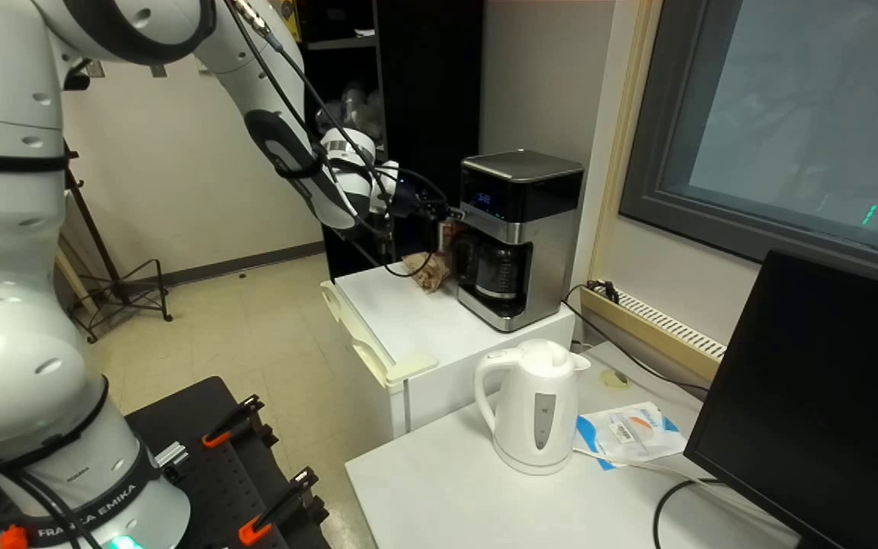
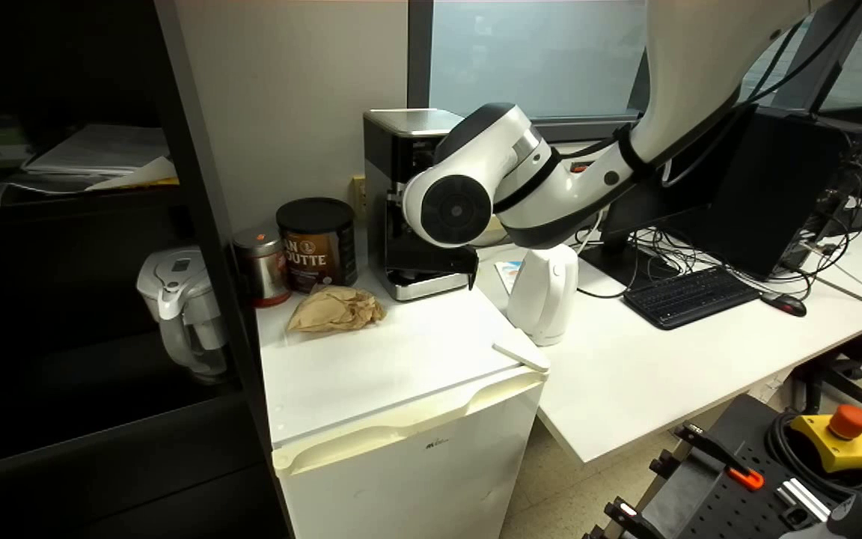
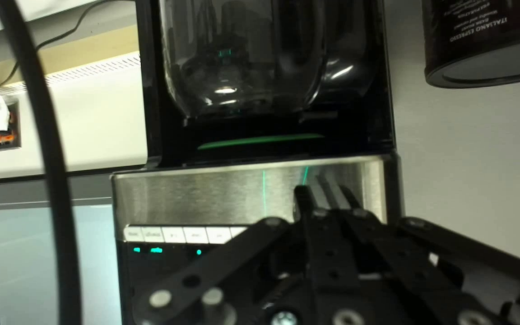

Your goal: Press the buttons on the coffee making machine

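Beige floor, pale wall, black shelving; a window (framed dark grey).

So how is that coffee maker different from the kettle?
The coffee maker is black and silver; the kettle is white. The coffee maker is boxy, with a glass jug inside; the kettle is rounded, with a handle on its side. The coffee maker stands on the small fridge; the kettle stands on the desk. Both are upright.

There are two canisters, two clamps and one each of coffee maker, kettle, pitcher, paper bag, keyboard and claw.
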